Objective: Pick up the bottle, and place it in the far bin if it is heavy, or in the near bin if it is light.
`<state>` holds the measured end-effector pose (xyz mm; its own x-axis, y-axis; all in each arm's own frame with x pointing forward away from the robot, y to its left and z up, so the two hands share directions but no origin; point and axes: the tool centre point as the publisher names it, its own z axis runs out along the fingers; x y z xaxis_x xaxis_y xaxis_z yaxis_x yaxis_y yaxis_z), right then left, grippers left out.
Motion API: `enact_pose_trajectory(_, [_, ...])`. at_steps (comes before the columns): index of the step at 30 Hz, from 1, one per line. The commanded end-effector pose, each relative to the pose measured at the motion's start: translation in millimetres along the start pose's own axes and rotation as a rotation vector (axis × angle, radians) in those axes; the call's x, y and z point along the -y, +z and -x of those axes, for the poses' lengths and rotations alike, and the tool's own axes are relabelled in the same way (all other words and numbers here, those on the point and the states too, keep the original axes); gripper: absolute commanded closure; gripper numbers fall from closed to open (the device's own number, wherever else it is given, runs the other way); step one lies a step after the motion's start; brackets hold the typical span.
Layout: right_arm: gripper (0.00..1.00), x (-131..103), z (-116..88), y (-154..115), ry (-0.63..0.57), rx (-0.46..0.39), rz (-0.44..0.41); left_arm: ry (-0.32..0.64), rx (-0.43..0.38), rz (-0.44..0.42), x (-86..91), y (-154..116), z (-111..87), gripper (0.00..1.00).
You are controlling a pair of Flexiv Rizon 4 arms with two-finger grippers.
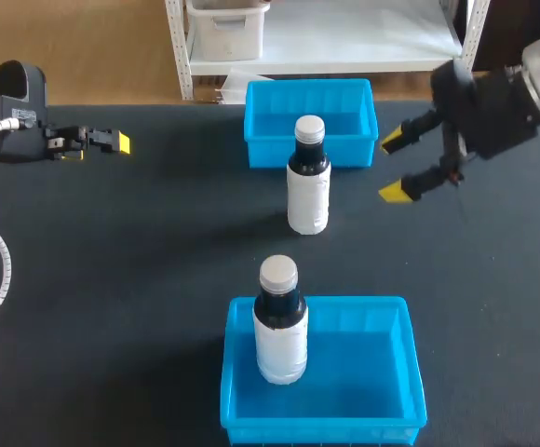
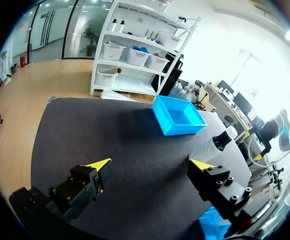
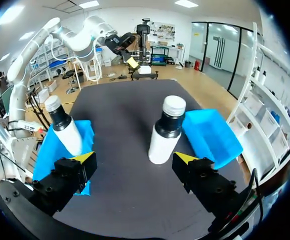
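Two white bottles with dark necks and grey caps are in view. One bottle (image 1: 307, 177) (image 3: 166, 130) (image 2: 217, 142) stands upright on the black table just in front of the far blue bin (image 1: 261, 149) (image 3: 212, 135) (image 2: 177, 115). The other bottle (image 1: 279, 321) (image 3: 65, 130) stands upright inside the near blue bin (image 1: 363, 372) (image 3: 47, 150). My right gripper (image 1: 402, 166) (image 3: 134, 157) hovers open to the right of the table bottle, which lies ahead of its fingers, untouched. My left gripper (image 1: 112, 142) (image 2: 150, 165) is open and empty at the far left.
The black mat (image 1: 140, 279) covers the whole table. The far bin holds nothing. My left arm (image 3: 85, 40) shows across the table in the right wrist view. A corner of the near bin (image 2: 212, 222) shows beside the left gripper's finger.
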<state>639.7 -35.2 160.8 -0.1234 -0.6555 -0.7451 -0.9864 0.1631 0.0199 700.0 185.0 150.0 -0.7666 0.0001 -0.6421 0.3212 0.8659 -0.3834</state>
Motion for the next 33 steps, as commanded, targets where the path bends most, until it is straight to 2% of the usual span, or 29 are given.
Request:
enact_pose_trajectory(1, [0.0,47.7,-0.8,18.3,-0.013,0.018,0.068,0.0,0.0,0.0,0.0,0.0,0.0,0.0])
enact_pose_trajectory(7, [0.0,77.3,0.1,33.4,-0.019,0.047,0.094,0.0,0.0,0.0,0.0,0.0,0.0,0.0])
enact_pose_trajectory(13, [0.0,89.3,9.6,49.9,-0.024,0.067,0.096,0.0,0.0,0.0,0.0,0.0,0.0,0.0])
enact_pose_trajectory(33, [0.0,75.2,35.8,92.8,-0.048,0.093,0.147,0.0,0.0,0.0,0.0,0.0,0.0,0.0])
